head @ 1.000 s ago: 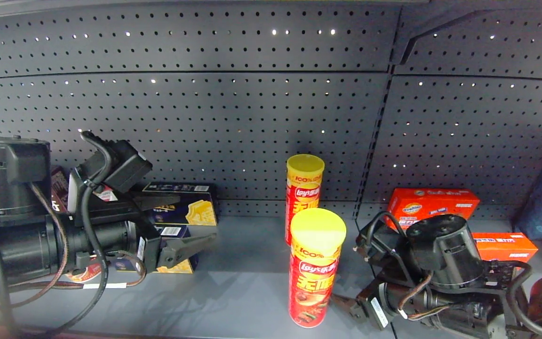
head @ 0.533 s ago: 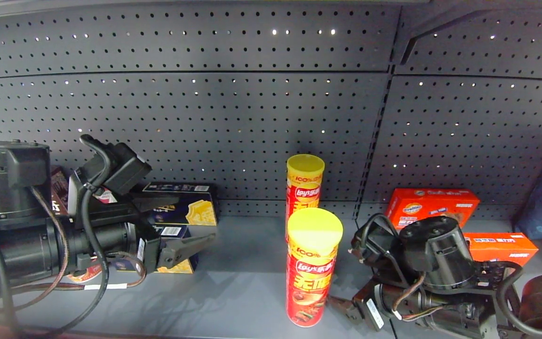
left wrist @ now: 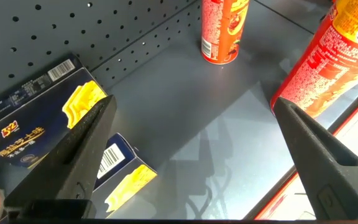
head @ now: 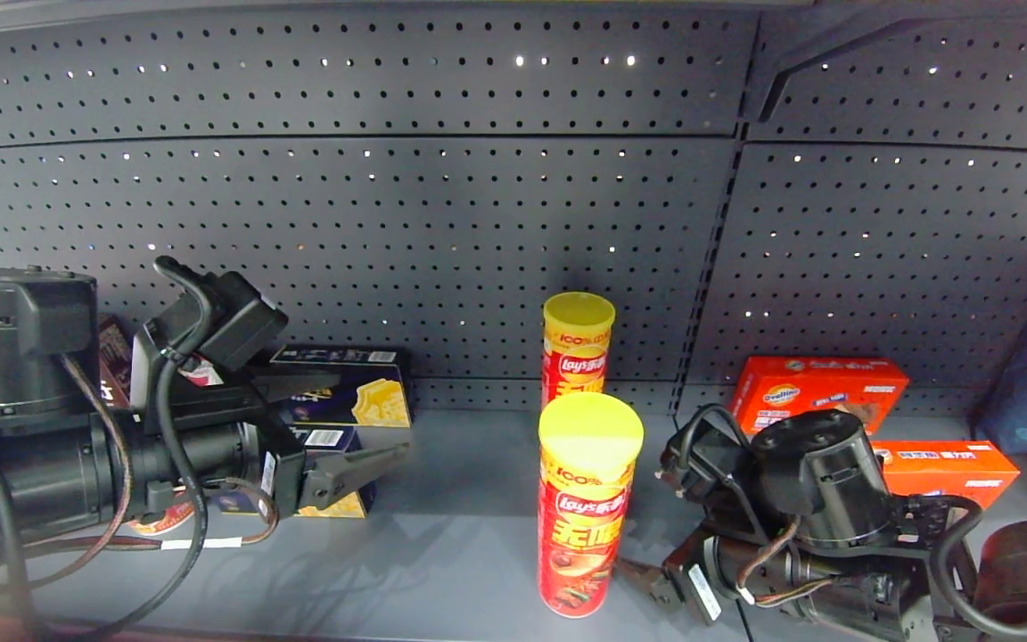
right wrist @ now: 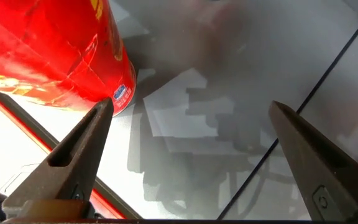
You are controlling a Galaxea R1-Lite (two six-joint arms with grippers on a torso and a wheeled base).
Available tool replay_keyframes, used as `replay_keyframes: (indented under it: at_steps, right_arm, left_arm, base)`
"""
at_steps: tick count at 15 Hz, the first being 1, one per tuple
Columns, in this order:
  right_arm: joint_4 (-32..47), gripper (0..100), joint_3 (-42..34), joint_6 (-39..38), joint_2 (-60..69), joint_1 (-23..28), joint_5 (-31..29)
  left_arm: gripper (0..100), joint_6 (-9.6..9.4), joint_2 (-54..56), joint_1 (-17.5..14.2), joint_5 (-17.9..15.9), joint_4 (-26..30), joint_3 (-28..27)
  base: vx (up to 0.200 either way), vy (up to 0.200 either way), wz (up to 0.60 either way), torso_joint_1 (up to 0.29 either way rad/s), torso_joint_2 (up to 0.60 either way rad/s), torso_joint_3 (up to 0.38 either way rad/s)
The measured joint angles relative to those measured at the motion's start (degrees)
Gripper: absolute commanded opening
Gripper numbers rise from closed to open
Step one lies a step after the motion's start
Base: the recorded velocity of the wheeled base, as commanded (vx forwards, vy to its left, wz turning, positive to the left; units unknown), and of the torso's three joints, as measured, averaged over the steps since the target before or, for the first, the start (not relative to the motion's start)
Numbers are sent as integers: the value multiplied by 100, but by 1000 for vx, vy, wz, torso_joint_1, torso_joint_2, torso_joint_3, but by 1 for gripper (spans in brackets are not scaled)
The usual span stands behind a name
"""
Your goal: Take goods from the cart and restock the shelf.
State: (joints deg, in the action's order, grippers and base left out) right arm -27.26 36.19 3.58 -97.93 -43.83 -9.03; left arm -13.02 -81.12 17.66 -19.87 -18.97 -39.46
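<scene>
- Standing upright close to the front edge of the shelf, about midway along it, is the near chip can, red with a yellow lid.
- Straight behind it stands the far chip can, of the same kind and also upright. It is close to the pegboard back panel and apart from the near one.
- The right gripper lies low over the shelf, just right of the near chip can's base. Its jaws are spread wide and hold nothing.
- In the right wrist view the can's base stands off to the side of one finger, just past its tip and not clamped. Whether that finger touches the can cannot be told.
- The left gripper hangs over the left part of the shelf, pointing right toward the cans and well apart from them. Its jaws are wide and empty.
- Two dark blue boxes with yellow pictures lie flat at the left, behind the left gripper. One is far, against the back panel, and the other lies nearer, just in front of it.
- Two orange boxes lie at the right. One is far, by the panel, and the other is nearer and further right, behind the right arm.
</scene>
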Motion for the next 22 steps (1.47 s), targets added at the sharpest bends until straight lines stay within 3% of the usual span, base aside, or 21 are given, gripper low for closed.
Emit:
replay_keyframes:
  at_steps: [8,14,17,19,22]
  right_arm:
    - [28,100,-84,-15,444,-5,-40]
    - [74,100,-458,-107,2108,439,-156]
    - [261,100,-675,-118,3087,1228,-290]
    - [517,100,-847,-123,3746,1875,-443]
    - [789,100,-1473,-156,4801,2125,-1737]
  left_arm:
    - [100,5,157,-26,2,11,74]
    - [100,33,1062,-297,4,0,250]
    - [100,57,1852,-599,-2,-2,744]
    - [100,161,2508,-968,-93,1,1275]
    - [100,345,3689,-1585,-178,52,2202]
  base:
    - [0,0,0,0,0,0]
    - [0,0,0,0,0,0]
    - [0,0,0,0,0,0]
    - [0,0,0,0,0,0]
    - [0,0,0,0,0,0]
